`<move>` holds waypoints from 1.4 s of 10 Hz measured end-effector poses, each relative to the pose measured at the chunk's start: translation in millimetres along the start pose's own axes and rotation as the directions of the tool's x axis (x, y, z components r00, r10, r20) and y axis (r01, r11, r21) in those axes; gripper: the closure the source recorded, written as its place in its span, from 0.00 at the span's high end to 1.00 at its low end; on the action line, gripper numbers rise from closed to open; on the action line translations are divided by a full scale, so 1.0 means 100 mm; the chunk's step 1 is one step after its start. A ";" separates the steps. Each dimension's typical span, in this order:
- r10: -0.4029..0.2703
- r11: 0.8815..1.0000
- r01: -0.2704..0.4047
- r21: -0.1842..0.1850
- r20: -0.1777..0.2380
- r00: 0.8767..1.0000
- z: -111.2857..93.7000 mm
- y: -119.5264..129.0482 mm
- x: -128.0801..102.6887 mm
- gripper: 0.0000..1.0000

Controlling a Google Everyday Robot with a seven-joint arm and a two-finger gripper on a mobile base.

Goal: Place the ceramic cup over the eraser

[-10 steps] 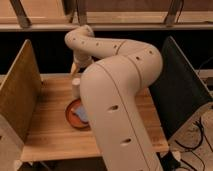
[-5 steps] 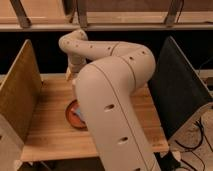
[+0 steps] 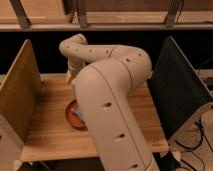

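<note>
One gripper (image 3: 69,76), low behind the arm (image 3: 110,100). One orange bowl (image 3: 73,114) nearer than it. Two side panels (image 3: 20,90) flank it.

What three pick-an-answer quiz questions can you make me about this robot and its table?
1. Where is the orange-red bowl? A: on the wooden table. B: on the floor. C: on a shelf.
2. What colour is the robot's arm? A: green. B: off-white. C: blue.
3. How much of the bowl can you see? A: all of it. B: none of it. C: only part of it.

Answers:
1 A, the bowl sits on the wood.
2 B, the whole arm is pale.
3 C, the arm covers the bowl's right side.

The hand reaches down at the table's back left, mostly hidden by the arm.
</note>
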 end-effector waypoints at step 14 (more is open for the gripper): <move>-0.087 0.956 0.078 0.284 0.021 0.996 0.87 -0.18 0.20 0.53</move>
